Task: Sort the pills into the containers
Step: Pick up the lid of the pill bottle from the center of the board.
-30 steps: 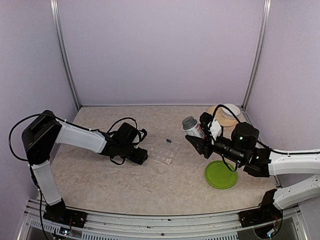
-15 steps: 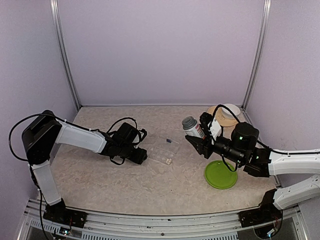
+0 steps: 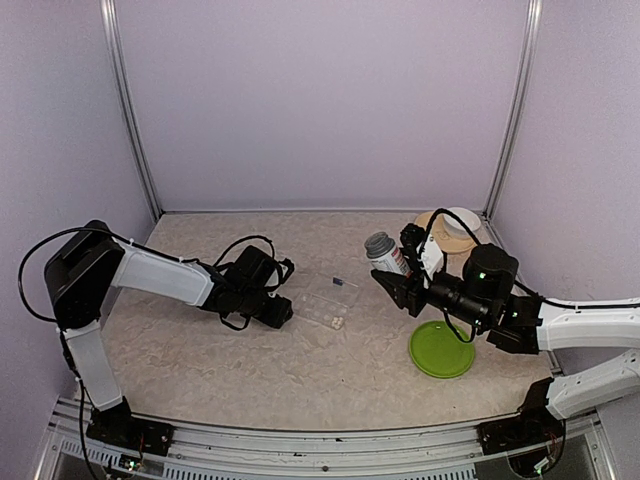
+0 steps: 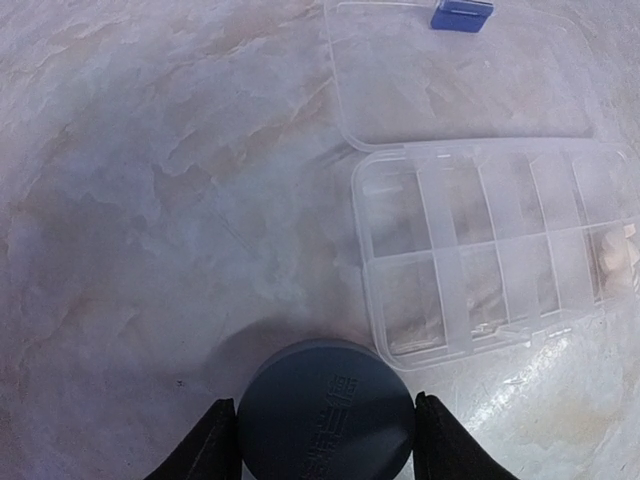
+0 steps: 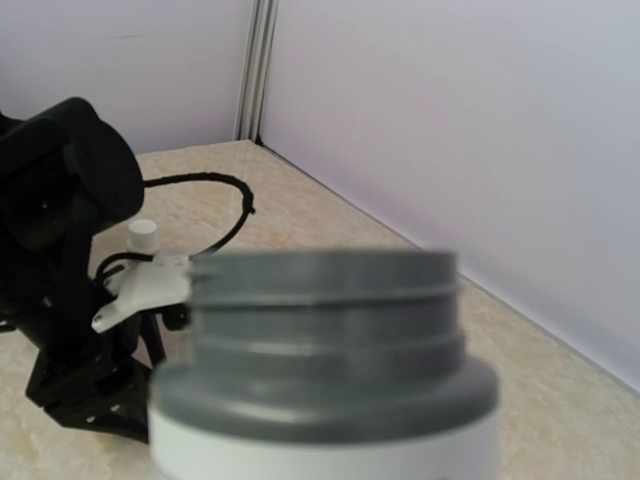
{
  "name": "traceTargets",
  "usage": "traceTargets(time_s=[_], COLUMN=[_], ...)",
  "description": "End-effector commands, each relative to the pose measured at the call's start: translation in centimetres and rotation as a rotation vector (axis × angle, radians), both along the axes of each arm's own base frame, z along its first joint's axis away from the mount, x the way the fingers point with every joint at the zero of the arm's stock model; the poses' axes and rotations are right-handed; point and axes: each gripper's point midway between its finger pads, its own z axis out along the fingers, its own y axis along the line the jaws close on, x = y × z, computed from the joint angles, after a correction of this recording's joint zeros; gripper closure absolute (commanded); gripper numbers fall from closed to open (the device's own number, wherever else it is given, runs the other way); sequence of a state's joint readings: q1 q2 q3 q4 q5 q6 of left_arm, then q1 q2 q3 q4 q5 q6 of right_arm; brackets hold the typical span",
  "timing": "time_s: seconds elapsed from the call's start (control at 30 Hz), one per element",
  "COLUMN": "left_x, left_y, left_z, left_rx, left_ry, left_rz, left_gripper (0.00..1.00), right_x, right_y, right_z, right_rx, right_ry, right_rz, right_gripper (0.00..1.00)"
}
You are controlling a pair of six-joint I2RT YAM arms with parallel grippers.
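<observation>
The work cell is closed in by plain lavender walls, and its floor is a beige, marble-patterned tabletop.

Left side: the left arm reaches from its base toward the middle of the table. The left gripper sits low over the surface. In the left wrist view its two fingers are closing on opposite sides of a round dark grey cap.

Centre: the clear plastic pill box lies open on the tabletop just to the right of the left gripper. Its lid is folded flat on the far side and carries a blue latch. The base is divided into two rows of compartments. Pale pills lie in the end compartment at the right of the wrist view, and the other compartments are empty.

Right side: the right gripper is clamped on a white pill bottle with a grey threaded neck and no cap on it. The bottle is held off the table, tilted, to the right of the pill box. A round green plate lies under the right arm. A white bowl stands in the far right corner.
</observation>
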State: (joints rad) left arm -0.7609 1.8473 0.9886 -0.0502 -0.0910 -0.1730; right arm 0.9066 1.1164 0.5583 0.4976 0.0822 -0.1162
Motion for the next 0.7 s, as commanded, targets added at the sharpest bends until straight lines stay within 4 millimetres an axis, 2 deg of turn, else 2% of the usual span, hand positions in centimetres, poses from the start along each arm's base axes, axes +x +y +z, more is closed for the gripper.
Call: traceTargets(time_s=[0.0, 0.13, 0.27, 0.43, 0.67], left_x=[0.2, 0.3, 0.3, 0.0, -1.6], left_y=[-0.4, -0.4, -0.5, -0.6, -2.1], left_z=[0.2, 0.4, 1.4, 4.4, 9.0], left_rx=[0.010, 0.007, -0.005, -0.051, -0.161], left_ry=[-0.010, -0.013, -0.031, -0.066, -0.091], left_rz=[-0.004, -0.006, -0.006, -0.010, -0.051], left_gripper=[0.49, 0.55, 0.57, 0.57, 0.56], right_x=[0.1, 0.1, 0.1, -0.4, -1.1], right_y=[-0.2, -0.2, -0.1, 0.4, 1.2], right_z=[1.4, 1.4, 1.2, 0.6, 0.1], right_rx=[0.041, 0.043, 0.035, 0.017, 0.003], right_ry=[-0.021, -0.020, -0.015, -0.007, -0.013], right_rz=[-0.002, 0.000, 0.002, 0.047, 0.106], right_gripper=[0.74, 0.74, 0.74, 0.74, 0.75])
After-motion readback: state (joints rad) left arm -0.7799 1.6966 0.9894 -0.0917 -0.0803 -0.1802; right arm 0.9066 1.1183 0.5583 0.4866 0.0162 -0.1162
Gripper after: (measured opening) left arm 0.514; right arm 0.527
